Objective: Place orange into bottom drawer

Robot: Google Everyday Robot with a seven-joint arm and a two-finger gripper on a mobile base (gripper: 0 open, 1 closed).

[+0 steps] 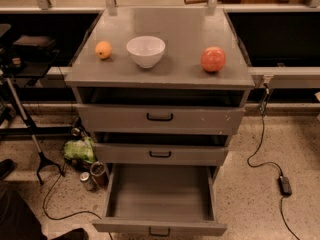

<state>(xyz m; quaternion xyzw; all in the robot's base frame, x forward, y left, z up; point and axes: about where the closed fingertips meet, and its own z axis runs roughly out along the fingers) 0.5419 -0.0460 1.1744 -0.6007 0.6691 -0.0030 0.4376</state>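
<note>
The orange (103,49) is a small yellow-orange fruit on the left of the grey cabinet top (165,74). The bottom drawer (160,228) is pulled wide open at the foot of the cabinet and is empty inside; its black handle shows at the lower edge of the view. The gripper and the arm are out of view.
A white bowl (145,51) stands right of the orange. A larger reddish-pink fruit (213,59) sits on the right of the top. The two upper drawers (160,117) are slightly open. A green bag (79,149) and cans (87,180) lie on the floor at left; a cable with a power brick (284,185) lies at right.
</note>
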